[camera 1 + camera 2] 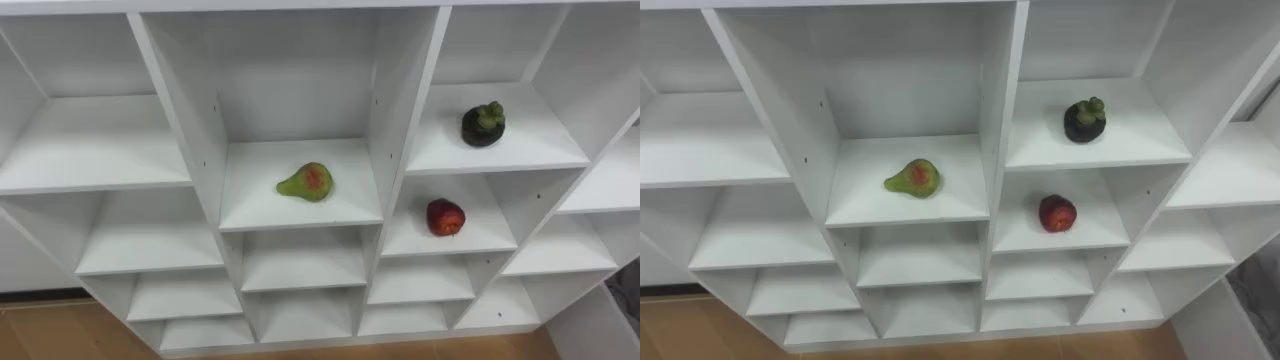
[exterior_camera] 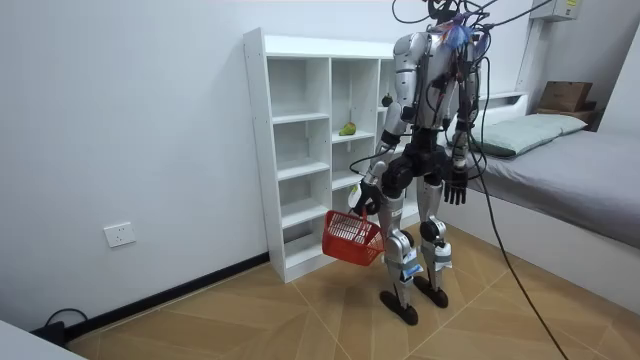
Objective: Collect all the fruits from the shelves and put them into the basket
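Judging from the shelves, three fruits await collection: a green pear (image 1: 306, 182) lies in the middle compartment of the closet (image 2: 310, 47), a dark mangosteen (image 1: 483, 124) to its right, a red apple (image 1: 445, 217) on the shelf just below that. The red basket (image 2: 350, 238) is gripped by its handle in the left robot hand (image 2: 366, 196); the right robot hand (image 2: 455, 186) hangs loosely spread, empty. A fruit could be rolled off its shelf by a misjudged reach, or a divider (image 1: 402, 110) struck.

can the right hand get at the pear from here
Probably yes: the right hand hangs open and empty at its side, the left hand carries the basket, and the pear lies alone on an open shelf, nothing before it.
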Controlling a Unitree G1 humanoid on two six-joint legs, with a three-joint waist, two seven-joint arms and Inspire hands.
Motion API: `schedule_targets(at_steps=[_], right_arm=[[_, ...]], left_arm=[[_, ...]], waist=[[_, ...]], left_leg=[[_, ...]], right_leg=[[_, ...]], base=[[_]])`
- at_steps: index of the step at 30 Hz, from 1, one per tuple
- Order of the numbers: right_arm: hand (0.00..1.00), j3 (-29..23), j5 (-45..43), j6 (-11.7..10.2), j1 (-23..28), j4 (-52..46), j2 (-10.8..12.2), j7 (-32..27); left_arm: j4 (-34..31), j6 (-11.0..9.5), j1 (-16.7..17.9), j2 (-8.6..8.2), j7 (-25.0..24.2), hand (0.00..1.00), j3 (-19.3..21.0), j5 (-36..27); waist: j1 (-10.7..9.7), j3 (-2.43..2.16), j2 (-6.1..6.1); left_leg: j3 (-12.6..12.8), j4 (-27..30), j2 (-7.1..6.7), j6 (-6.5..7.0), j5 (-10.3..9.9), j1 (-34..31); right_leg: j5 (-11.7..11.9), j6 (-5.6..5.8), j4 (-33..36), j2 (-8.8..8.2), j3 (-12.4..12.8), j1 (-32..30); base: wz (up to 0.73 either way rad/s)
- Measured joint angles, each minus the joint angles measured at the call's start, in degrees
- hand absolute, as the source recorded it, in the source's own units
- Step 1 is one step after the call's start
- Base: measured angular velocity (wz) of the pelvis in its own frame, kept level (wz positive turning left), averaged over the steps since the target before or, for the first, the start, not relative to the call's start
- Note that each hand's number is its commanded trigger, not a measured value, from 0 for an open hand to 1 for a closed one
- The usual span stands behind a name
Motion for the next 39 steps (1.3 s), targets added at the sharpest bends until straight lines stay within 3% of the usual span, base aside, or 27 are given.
schedule_targets(at_steps=[9,39], right_arm=[[0.00,-0.1,-4.6,0.8,0.1,-1.0,0.0,1.8],[0.00,-0.2,-4.5,1.2,-1.1,-1.2,0.0,-0.5]], left_arm=[[-0.1,0.6,0.2,0.04,-1.0,1.00,0.7,0.1],[-0.2,0.5,0.6,0.19,-0.9,1.00,1.7,1.7]], waist=[[0.0,-0.27,-0.36],[0.2,-0.28,-0.73]], left_leg=[[-0.1,0.4,0.01,0.05,0.0,0.1],[-1.1,0.0,-0.33,0.03,-0.1,-0.8]], right_leg=[[0.0,-0.04,-0.1,-0.06,-0.2,-0.1],[-0.3,0.06,-1.4,-0.21,-1.3,-0.2]], base=[[0.00],[0.01]])
